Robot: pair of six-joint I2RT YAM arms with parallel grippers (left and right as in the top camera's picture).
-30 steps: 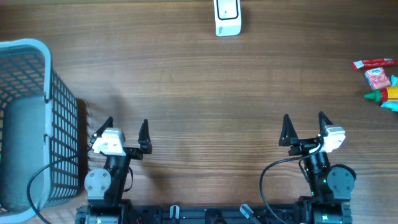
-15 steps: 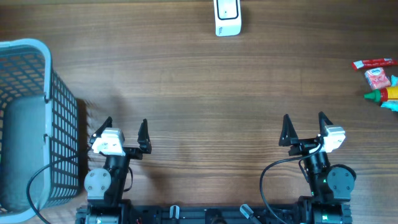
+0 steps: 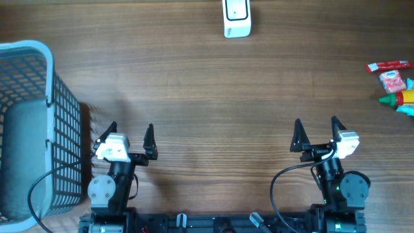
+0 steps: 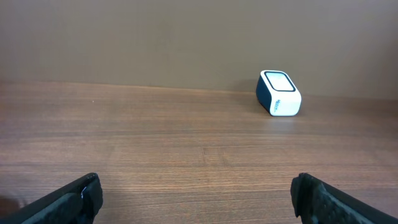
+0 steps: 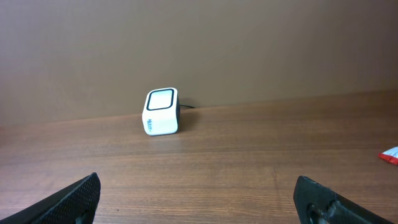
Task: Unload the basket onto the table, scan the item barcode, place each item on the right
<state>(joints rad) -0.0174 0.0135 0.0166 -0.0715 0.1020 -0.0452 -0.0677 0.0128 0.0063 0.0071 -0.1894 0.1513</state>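
Note:
The white barcode scanner (image 3: 237,18) stands at the table's far edge, centre; it also shows in the left wrist view as the scanner (image 4: 279,93) and in the right wrist view as the scanner (image 5: 161,111). Small items lie at the far right: a red packet (image 3: 390,65), a pink packet (image 3: 393,81) and a yellow bottle with a green tip (image 3: 401,98). My left gripper (image 3: 132,127) and right gripper (image 3: 316,122) sit near the front edge, both open and empty. In the wrist views, bare wood lies between the fingers of the left gripper (image 4: 196,196) and of the right gripper (image 5: 198,194).
A light blue mesh basket (image 3: 65,149) fills the left side, right beside the left arm. The corner of the red packet (image 5: 390,155) peeks in at the right wrist view's right edge. A brown wall rises behind the scanner.

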